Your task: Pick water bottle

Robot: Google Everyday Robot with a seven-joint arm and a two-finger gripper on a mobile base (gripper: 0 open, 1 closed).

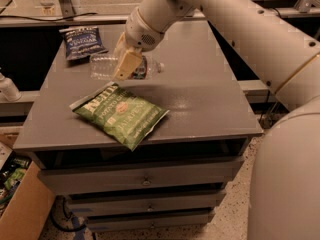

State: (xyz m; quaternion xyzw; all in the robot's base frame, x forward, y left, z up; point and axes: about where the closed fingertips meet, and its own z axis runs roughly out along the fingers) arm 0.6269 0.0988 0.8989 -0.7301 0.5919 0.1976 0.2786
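The water bottle [102,66] is held on its side in my gripper, just above the grey table [205,84], towards the back left. It is clear and ribbed, with its label band and cap pointing right. My gripper [125,65] comes down from the upper right on the white arm and sits right at the bottle's middle, covering that part of it. The bottle's clear end sticks out to the left of the gripper and its cap end to the right.
A green chip bag [120,115] lies flat just in front of the bottle. A blue chip bag [81,41] lies at the back left corner. A white bottle-like object [7,89] stands off the table's left side. A cardboard box [20,204] sits on the floor at lower left.
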